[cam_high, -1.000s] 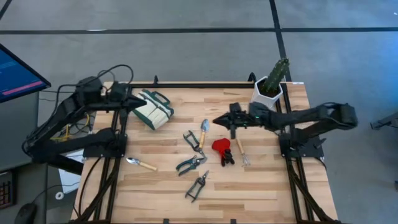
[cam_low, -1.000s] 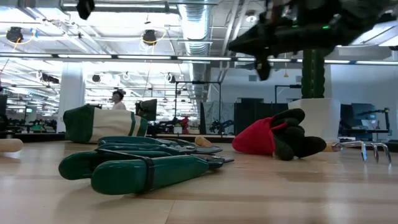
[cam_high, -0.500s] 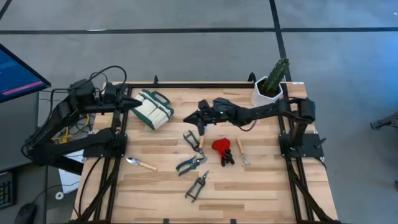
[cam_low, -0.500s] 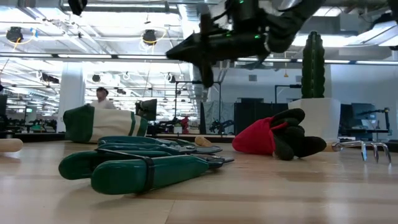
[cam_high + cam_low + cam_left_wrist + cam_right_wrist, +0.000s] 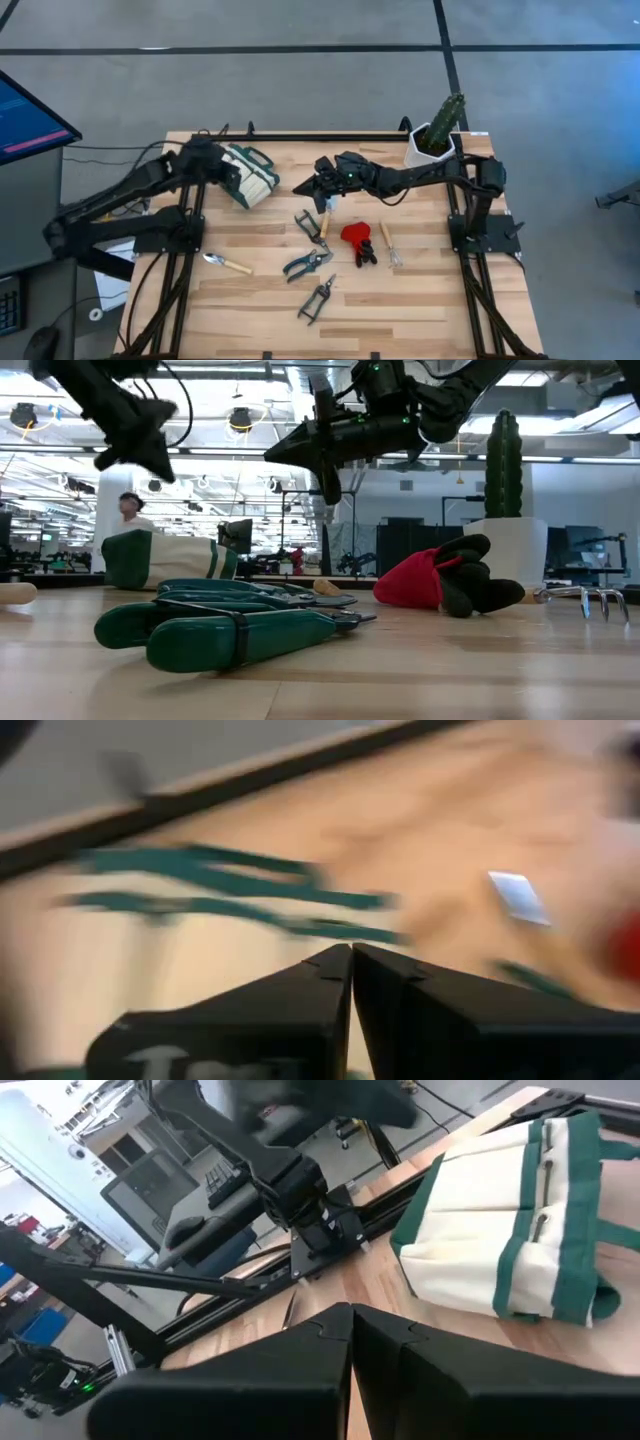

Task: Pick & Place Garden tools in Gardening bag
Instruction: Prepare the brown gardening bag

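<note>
The cream gardening bag with green trim lies on its side at the table's far left; it also shows in the right wrist view. Several garden tools lie mid-table: a wooden-handled trowel, green-handled shears, a pair of red-and-black gloves and a small rake. My left gripper is shut and hangs above the bag's left end, tipped downward. My right gripper is shut and stands in the air between the bag and the trowel, pointing toward the bag.
A white pot with a green cactus stands at the far right corner. A small wooden-handled scoop lies near the left edge, and another pair of shears lies toward the near edge. A person shows in the room behind.
My right gripper has swept from near the cactus pot toward the table's left, stopping short of the bag, and stayed shut. My left gripper has come down from beside the table's far left corner toward the bag and tipped downward, still shut. No tool has moved.
</note>
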You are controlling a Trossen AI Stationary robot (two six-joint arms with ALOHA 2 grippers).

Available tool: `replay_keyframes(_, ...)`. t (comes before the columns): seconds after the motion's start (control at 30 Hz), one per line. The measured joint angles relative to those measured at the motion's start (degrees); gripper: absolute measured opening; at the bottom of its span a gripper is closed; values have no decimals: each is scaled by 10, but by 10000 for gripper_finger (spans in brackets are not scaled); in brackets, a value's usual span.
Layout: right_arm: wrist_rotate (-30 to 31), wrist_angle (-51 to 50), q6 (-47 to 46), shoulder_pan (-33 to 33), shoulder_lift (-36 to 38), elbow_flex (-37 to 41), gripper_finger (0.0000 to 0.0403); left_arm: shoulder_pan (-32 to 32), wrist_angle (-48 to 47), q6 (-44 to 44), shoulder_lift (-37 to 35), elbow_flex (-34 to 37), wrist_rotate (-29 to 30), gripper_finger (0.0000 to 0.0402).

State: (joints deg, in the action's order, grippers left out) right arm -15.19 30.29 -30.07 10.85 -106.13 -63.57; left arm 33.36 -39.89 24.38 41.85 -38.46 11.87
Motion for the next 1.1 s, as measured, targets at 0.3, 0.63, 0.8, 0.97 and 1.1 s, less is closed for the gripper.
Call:
replay_keyframes(0.3,0,-53,4,-9,29,0,0,26,-124,39,78,-1,137,2)
replay_keyframes(0.63,0,-70,37,-20,52,0,0,46,-177,67,133,-1,163,2)
replay_keyframes(0.8,0,-81,37,-29,59,0,0,75,-177,72,157,-1,160,1)
replay_keyframes(0.97,0,-94,55,-37,67,0,0,97,-164,60,197,-1,98,1)
replay_keyframes(1.1,0,-109,67,-41,73,1,0,94,-100,60,228,-1,36,1)
